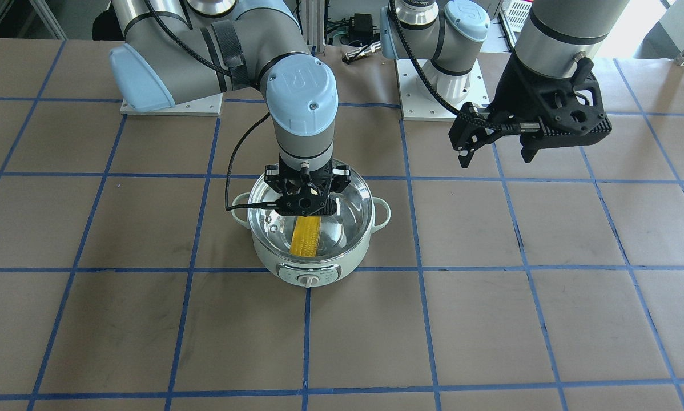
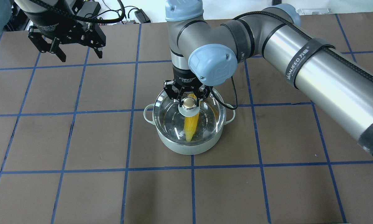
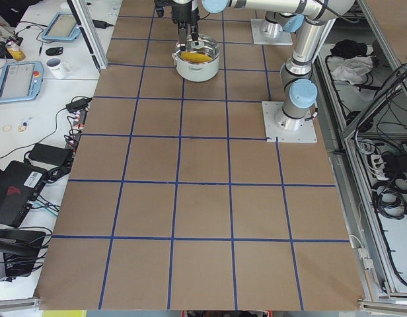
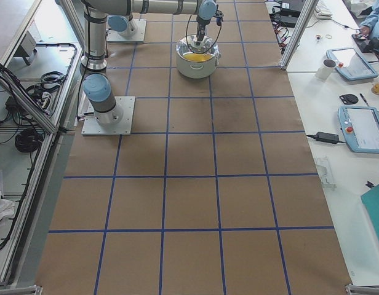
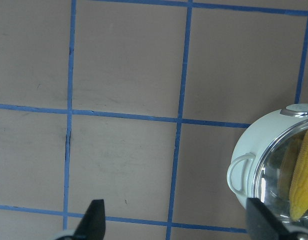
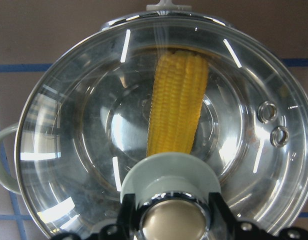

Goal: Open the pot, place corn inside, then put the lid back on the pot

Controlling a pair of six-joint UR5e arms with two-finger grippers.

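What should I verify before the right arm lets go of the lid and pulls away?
1. Corn inside the pot: ok, it lies on the steel bottom under the glass.
2. Lid over the pot: ok, roughly centred on the rim.
3. Lid seated all round: cannot tell.
4. Right end effector on the knob: ok, fingers are opening on both sides.
5. Left end effector clear of the pot: ok, open, above bare table off to the side.
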